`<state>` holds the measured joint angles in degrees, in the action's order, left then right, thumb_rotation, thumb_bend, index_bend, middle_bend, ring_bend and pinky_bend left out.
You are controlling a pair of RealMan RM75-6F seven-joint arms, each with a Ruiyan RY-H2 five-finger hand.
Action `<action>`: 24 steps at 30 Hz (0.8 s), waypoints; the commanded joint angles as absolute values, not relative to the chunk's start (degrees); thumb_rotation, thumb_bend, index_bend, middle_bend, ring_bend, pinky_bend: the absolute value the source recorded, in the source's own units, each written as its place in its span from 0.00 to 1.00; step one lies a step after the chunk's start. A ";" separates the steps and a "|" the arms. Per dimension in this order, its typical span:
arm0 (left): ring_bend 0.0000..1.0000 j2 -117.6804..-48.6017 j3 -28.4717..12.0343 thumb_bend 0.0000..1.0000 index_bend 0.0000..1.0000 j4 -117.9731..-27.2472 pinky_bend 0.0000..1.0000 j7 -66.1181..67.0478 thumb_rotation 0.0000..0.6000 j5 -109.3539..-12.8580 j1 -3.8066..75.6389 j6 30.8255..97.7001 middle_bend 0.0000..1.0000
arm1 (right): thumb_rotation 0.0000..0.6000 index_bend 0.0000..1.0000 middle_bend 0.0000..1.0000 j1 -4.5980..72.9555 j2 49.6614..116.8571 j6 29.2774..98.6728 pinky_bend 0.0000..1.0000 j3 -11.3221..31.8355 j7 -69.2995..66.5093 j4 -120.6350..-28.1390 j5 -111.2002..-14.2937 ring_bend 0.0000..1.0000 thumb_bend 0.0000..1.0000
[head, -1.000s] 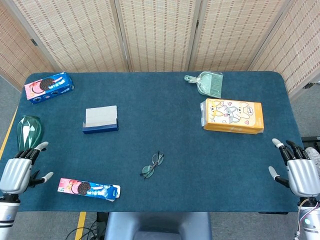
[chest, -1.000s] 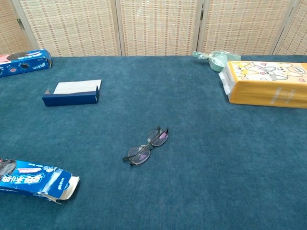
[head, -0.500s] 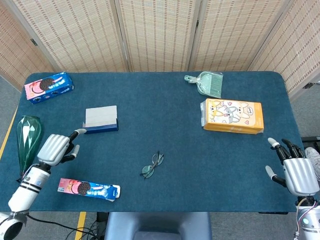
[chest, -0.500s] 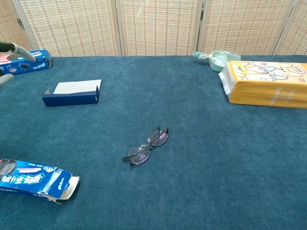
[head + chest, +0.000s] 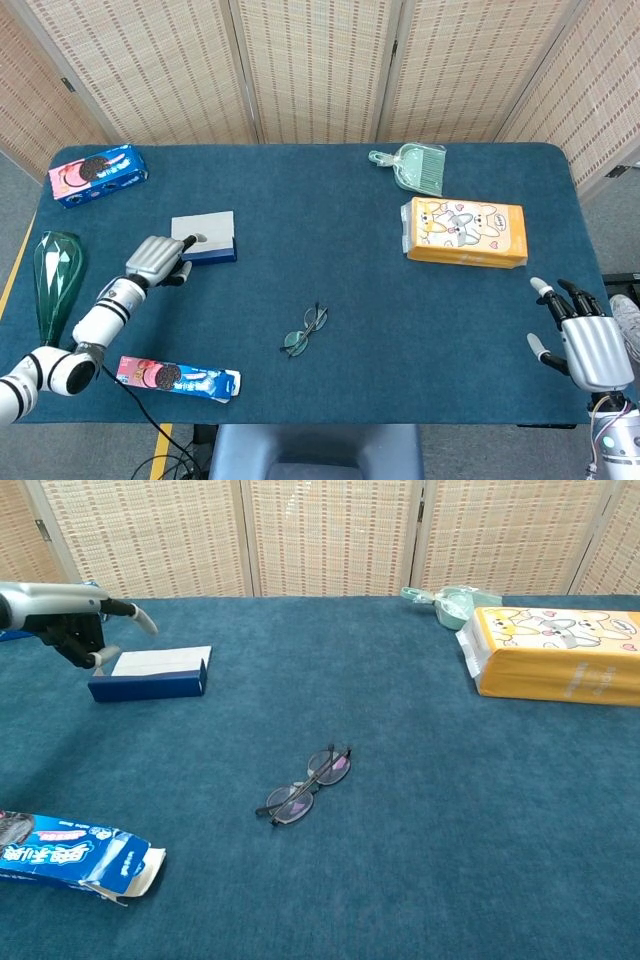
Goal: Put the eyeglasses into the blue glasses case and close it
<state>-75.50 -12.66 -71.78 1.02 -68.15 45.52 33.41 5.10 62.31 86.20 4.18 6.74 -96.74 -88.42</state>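
Observation:
The eyeglasses (image 5: 304, 332) (image 5: 305, 786) lie folded on the blue cloth near the table's front middle. The blue glasses case (image 5: 203, 239) (image 5: 152, 675) stands open at the left, its pale inside showing. My left hand (image 5: 160, 259) (image 5: 72, 622) hovers just left of the case with fingers apart and holds nothing. At the table's front right corner my right hand (image 5: 585, 340) is open, fingers spread, far from the glasses; the chest view does not show it.
A cookie box (image 5: 98, 174) sits at the back left and a flat cookie packet (image 5: 177, 379) (image 5: 72, 851) at the front left. A green glass bottle (image 5: 55, 277) lies near the left edge. A yellow box (image 5: 464, 232) and a green dustpan (image 5: 415, 166) occupy the right.
My left arm has swung from the front left corner up and rightward to the case's left side. The right hand has shifted slightly. Glasses and case have not moved.

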 commanded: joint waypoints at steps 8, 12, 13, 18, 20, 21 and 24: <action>1.00 -79.30 -8.87 0.65 0.18 -64.91 1.00 10.47 1.00 -53.75 53.31 24.93 1.00 | 1.00 0.12 0.36 5.03 62.77 86.08 0.20 4.23 5.82 -95.72 -87.79 0.17 0.29; 1.00 -80.38 -6.30 0.65 0.17 -62.98 1.00 13.54 1.00 -47.22 56.33 23.31 1.00 | 1.00 0.12 0.36 4.91 62.82 86.17 0.20 4.15 5.63 -95.40 -87.71 0.17 0.29; 1.00 -80.65 -5.71 0.65 0.17 -62.57 1.00 14.14 1.00 -45.85 56.97 23.22 1.00 | 1.00 0.12 0.36 4.85 62.81 86.23 0.20 4.14 5.55 -95.35 -87.67 0.17 0.29; 1.00 -81.93 -2.31 0.65 0.18 -60.99 1.00 16.67 1.00 -38.99 60.16 22.54 1.00 | 1.00 0.12 0.36 4.53 62.96 86.61 0.20 4.18 4.89 -94.74 -87.36 0.17 0.29; 1.00 -82.22 -1.18 0.65 0.19 -60.84 1.00 17.13 1.00 -36.88 61.23 22.06 1.00 | 1.00 0.12 0.36 4.47 63.03 86.74 0.20 4.23 4.70 -94.52 -87.30 0.17 0.29; 1.00 -82.43 -0.41 0.65 0.19 -60.81 1.00 17.42 1.00 -35.70 61.95 21.79 1.00 | 1.00 0.12 0.36 4.45 63.06 86.74 0.20 4.24 4.60 -94.40 -87.25 0.17 0.29; 1.00 -83.08 1.12 0.65 0.21 -61.06 1.00 18.01 1.00 -34.08 63.34 22.03 1.00 | 1.00 0.12 0.36 4.51 63.09 86.50 0.20 4.22 4.40 -94.17 -87.15 0.17 0.29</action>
